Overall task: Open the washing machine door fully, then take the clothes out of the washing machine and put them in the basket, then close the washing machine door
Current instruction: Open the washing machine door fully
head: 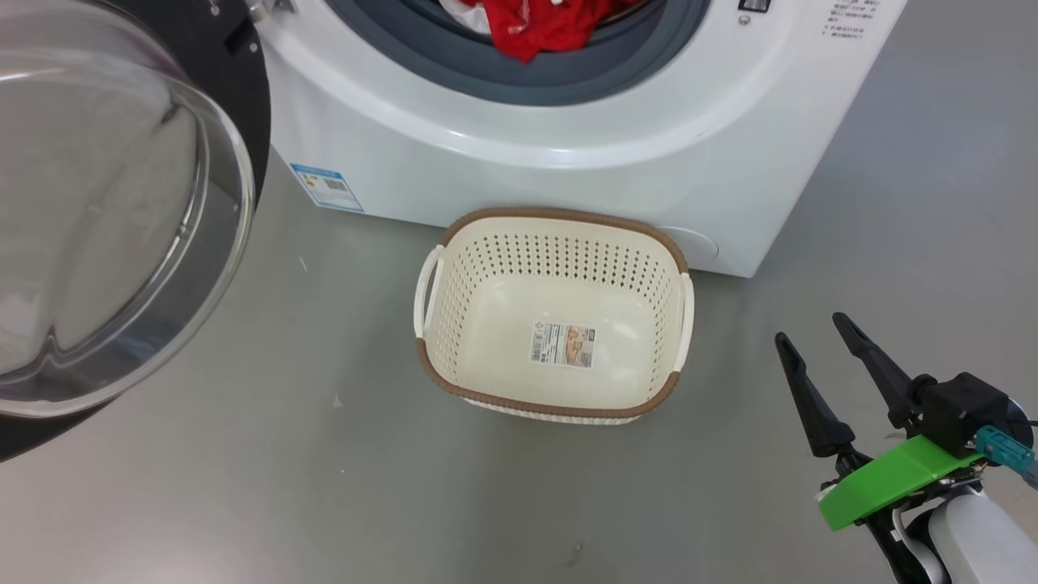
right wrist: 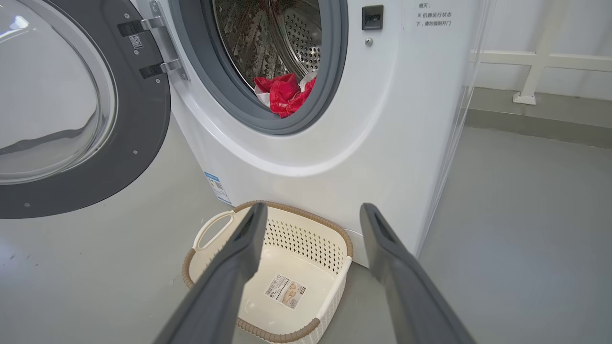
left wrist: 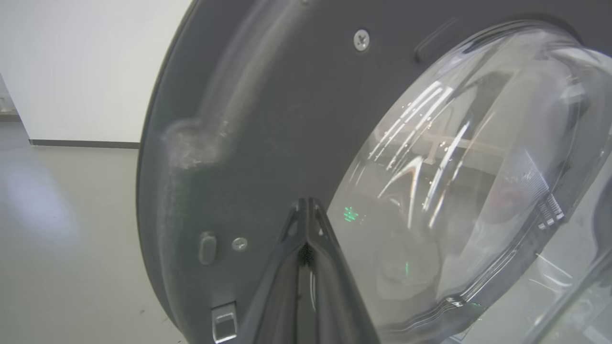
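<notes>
The washing machine [head: 568,138] [right wrist: 382,119] stands with its door [head: 105,211] [right wrist: 71,110] swung wide open to the left. Red clothes [head: 543,28] [right wrist: 284,93] lie at the drum's mouth, draped over the grey gasket. The cream basket [head: 555,316] [right wrist: 272,277] sits empty on the floor against the washer's front. My right gripper [head: 811,328] [right wrist: 311,210] is open, low at the right, apart from the basket. My left gripper [left wrist: 306,205] is shut, its tips close against the door's dark inner face [left wrist: 267,119] beside the glass bowl [left wrist: 468,167].
Grey floor [head: 284,454] spreads around the basket and under the door. A blue label sticker [head: 327,187] marks the washer's lower left front. A white wall and a pale rail [right wrist: 540,62] stand behind the washer at the right.
</notes>
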Controlling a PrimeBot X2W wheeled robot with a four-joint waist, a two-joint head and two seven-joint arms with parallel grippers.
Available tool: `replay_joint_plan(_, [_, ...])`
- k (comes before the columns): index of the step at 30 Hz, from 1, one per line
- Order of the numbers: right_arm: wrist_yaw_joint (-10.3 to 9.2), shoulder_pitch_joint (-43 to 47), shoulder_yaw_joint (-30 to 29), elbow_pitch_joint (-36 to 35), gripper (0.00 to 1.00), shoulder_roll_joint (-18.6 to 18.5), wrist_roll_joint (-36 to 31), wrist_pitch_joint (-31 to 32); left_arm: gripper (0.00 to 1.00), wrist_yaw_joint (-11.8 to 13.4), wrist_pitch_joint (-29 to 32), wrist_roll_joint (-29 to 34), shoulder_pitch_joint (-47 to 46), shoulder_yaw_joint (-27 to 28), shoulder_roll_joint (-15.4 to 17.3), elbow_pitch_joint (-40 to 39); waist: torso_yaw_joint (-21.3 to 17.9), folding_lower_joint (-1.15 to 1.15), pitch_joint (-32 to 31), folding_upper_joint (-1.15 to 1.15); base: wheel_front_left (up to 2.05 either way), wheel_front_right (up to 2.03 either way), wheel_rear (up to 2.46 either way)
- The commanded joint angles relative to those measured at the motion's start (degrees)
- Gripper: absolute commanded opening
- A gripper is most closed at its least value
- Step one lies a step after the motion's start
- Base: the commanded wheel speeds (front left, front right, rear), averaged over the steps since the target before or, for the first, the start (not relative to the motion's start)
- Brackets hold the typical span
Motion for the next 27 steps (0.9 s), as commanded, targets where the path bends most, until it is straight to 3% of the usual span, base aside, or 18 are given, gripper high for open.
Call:
replay_joint_plan(1, [0.36, 0.7, 1.2, -1.0, 1.0, 0.0, -0.1, -0.5, 0.0, -0.3, -0.2, -0.5, 2.6, 0.1, 2.0, -2.6, 0.1, 0.0, -1.4, 0.0, 0.0, 0.0, 0.0])
replay_joint_plan(2, [0.36, 0.9, 1.3, -0.9, 1.0, 0.1, 0.0, -0.5, 0.07, -0.3, -0.2, -0.6, 3.4, -0.3, 1.8, -3.4, 0.0, 0.0, -1.8, 0.0, 0.0, 0.0, 0.0])
replay_joint_plan(3, [0.36, 0.9, 1.3, -0.9, 1.0, 0.1, 0.0, -0.5, 0.07, -0.3, -0.2, -0.6, 3.4, -0.3, 1.8, -3.4, 0.0, 0.0, -1.8, 0.0, 0.0, 0.0, 0.0])
replay_joint_plan(7, [0.36, 1.3, 1.6, -0.8, 1.0, 0.6, 0.1, -0.5, 0.25, -0.3, -0.2, -1.3, 6.9, -2.0, -0.3, -6.8, 0.0, 0.0, -3.2, 0.0, 0.0, 0.0, 0.0])
replay_joint_plan(10, [0.36, 1.5, 1.6, -0.7, 1.0, 0.8, 0.2, -0.5, 0.44, -0.3, -0.2, -1.9, 9.2, -3.3, -2.1, -9.6, -0.1, 0.0, -4.0, 0.0, 0.0, 0.0, 0.0])
replay_joint_plan(11, [0.36, 1.6, 1.5, -0.7, 1.0, 0.9, 0.3, -0.5, 0.6, -0.3, -0.2, -2.1, 10.1, -4.1, -2.6, -10.6, -0.1, 0.0, -4.3, 0.0, 0.0, 0.0, 0.0])
replay_joint_plan(12, [0.36, 1.7, 1.5, -0.7, 1.0, 1.0, 0.3, -0.5, 0.87, -0.3, -0.2, -2.3, 10.9, -4.6, -3.1, -11.7, -0.1, 0.0, -4.5, 0.0, 0.0, 0.0, 0.0])
replay_joint_plan(13, [0.36, 1.9, 1.4, -0.7, 1.0, 1.1, 0.3, -0.5, 1.0, -0.3, -0.2, -2.5, 11.9, -5.4, -3.7, -12.6, -0.2, 0.0, -4.8, 0.0, 0.0, 0.0, 0.0])
replay_joint_plan(19, [0.36, 3.0, 0.5, -0.8, 1.0, 1.5, 0.4, -0.5, 1.0, -0.3, -0.2, -2.7, 16.6, -8.0, -6.1, -17.7, -1.0, 0.0, -6.1, 0.0, 0.0, 0.0, 0.0])
replay_joint_plan(27, [0.36, 3.6, -0.2, -1.1, 1.0, 2.1, 0.4, -0.5, 1.0, -0.3, -0.2, -4.7, 20.2, -14.1, -6.7, -20.8, -3.2, 0.0, -6.9, 0.0, 0.0, 0.0, 0.0])
